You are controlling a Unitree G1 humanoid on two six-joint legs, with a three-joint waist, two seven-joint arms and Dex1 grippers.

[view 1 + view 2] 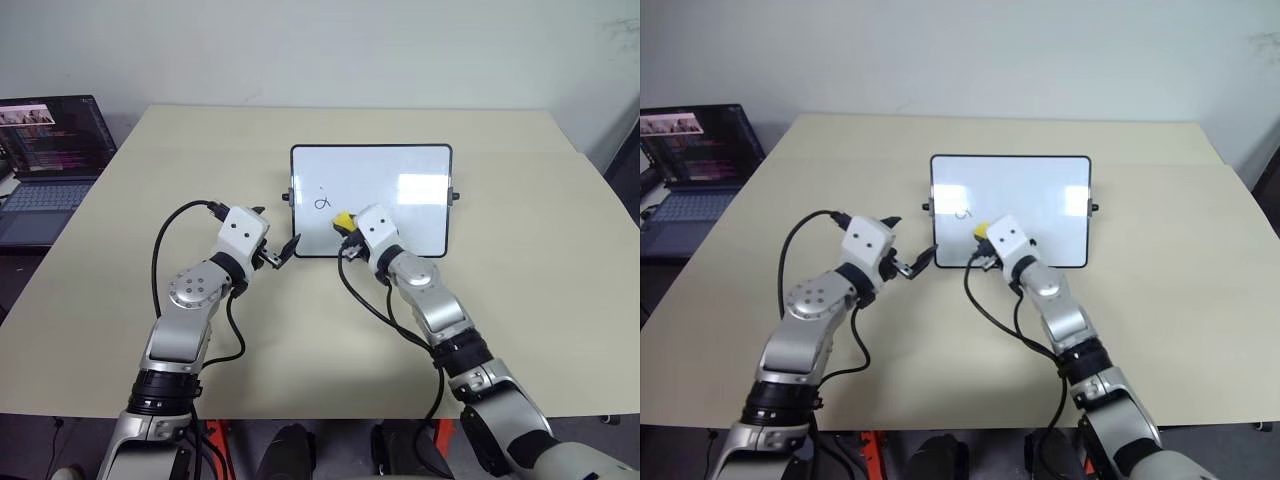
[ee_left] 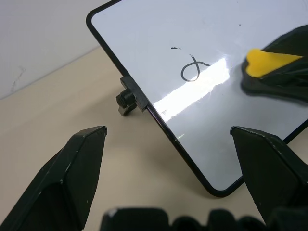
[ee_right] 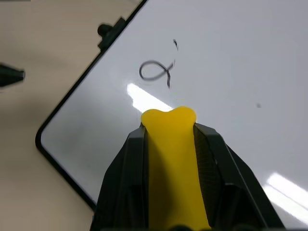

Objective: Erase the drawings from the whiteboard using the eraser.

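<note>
The whiteboard (image 1: 400, 190) lies on the table, black-framed and glossy. A small looped drawing (image 1: 322, 201) sits on its left part, with a tiny dash (image 3: 175, 44) beside it. My right gripper (image 1: 346, 226) is shut on the yellow eraser (image 3: 172, 154). The eraser's tip is over the board, just on the near side of the loop (image 3: 156, 72); whether it touches the surface I cannot tell. My left gripper (image 1: 283, 250) is open by the board's near left corner (image 2: 216, 190), with nothing held between its fingers (image 2: 72, 173).
A dark laptop (image 1: 50, 150) with a lit screen stands off the table's far left. The board's side knob (image 2: 126, 100) sticks out toward my left gripper. Bare beige table (image 1: 540, 310) lies to the right and in front of the board.
</note>
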